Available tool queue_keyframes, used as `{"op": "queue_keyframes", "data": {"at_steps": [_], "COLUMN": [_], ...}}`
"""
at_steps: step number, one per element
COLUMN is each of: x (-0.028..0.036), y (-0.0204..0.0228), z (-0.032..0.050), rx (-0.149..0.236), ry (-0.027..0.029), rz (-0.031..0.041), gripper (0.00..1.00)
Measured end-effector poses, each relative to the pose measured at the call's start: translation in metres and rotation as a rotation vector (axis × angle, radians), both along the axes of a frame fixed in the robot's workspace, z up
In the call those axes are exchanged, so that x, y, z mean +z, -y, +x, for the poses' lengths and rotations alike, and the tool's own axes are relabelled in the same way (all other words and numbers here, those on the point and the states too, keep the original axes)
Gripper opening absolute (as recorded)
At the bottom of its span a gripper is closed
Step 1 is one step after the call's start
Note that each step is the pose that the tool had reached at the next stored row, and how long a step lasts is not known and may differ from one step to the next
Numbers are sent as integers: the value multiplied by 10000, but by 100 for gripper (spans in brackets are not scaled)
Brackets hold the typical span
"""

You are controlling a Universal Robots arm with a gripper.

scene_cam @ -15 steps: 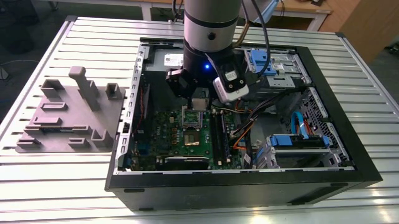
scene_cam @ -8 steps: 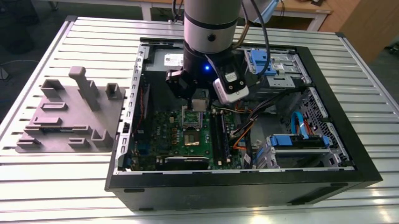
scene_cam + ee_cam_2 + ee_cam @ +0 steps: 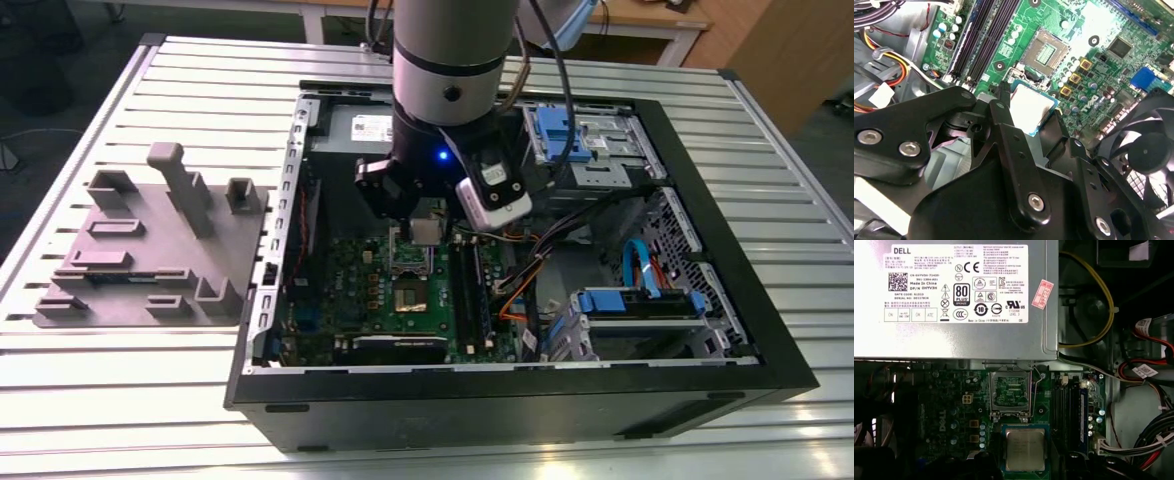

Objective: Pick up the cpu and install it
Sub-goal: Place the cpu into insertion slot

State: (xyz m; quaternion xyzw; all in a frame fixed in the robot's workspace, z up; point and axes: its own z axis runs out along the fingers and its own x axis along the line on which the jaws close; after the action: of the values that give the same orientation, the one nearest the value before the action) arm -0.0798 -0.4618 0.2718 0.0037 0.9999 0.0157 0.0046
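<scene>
Plainly, the gripper (image 3: 1030, 109) has its fingers (image 3: 1004, 111) clenched on the edges of the cpu (image 3: 1033, 106), metal top up, over the motherboard (image 3: 1099, 75) near its open socket (image 3: 1010, 392) (inside the computer case (image 3: 507, 410)).

Bright light washes the desk (image 3: 134, 380) slats, while the case (image 3: 507, 410) interior lies in shadow. In the second wrist view, glare bleaches the motherboard (image 3: 1104, 25) and cpu (image 3: 1031, 107).

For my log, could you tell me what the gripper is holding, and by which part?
The gripper holds the cpu by two opposite edges.
</scene>
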Motion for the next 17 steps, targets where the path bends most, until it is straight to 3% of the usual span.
{"op": "queue_keyframes", "data": {"at_steps": [6, 17], "x": [-86, -100], "y": [10, 12], "z": [-2, -5], "rx": [552, 570], "ry": [-36, -37], "rz": [0, -1], "gripper": [47, 47]}}
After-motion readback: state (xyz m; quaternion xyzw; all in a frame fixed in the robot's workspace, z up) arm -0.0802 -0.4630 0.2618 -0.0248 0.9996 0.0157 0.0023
